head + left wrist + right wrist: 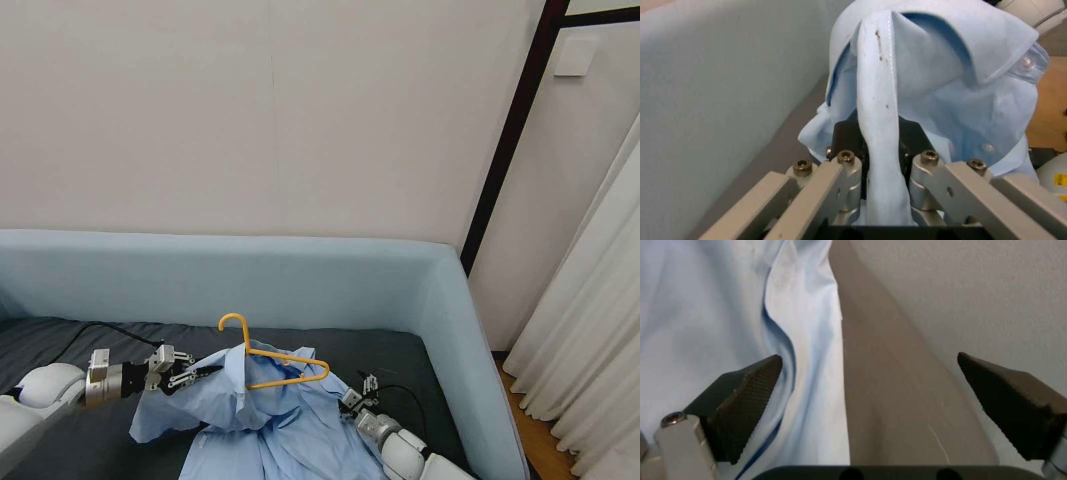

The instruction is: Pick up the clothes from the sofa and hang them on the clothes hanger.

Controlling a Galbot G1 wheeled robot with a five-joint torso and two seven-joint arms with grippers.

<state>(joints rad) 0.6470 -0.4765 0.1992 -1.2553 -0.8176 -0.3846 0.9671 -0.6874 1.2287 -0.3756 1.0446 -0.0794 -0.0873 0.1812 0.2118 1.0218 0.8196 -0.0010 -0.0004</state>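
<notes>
The left gripper (192, 376) is clamped on a fold of the light-blue button-up shirt (280, 425), which lies crumpled on the pale-blue sofa (300, 285) with a thin yellow hanger (290, 368) at its collar. The right gripper (870, 385) is wide open beside the shirt's edge.

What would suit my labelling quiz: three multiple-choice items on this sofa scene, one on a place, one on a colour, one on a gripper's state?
1. The hanger lies: A on the shirt; B on the floor; C against the curtain.
2. The hanger is: A black; B yellow-orange; C white.
3. The left gripper is: A open, clear of cloth; B holding the hanger; C shut on a shirt fold.
Key: A, it rests on the crumpled shirt on the sofa; B, its frame looks yellow-orange; C, the left wrist view shows cloth pinched in its jaws, while the right gripper stands open beside the shirt.
</notes>
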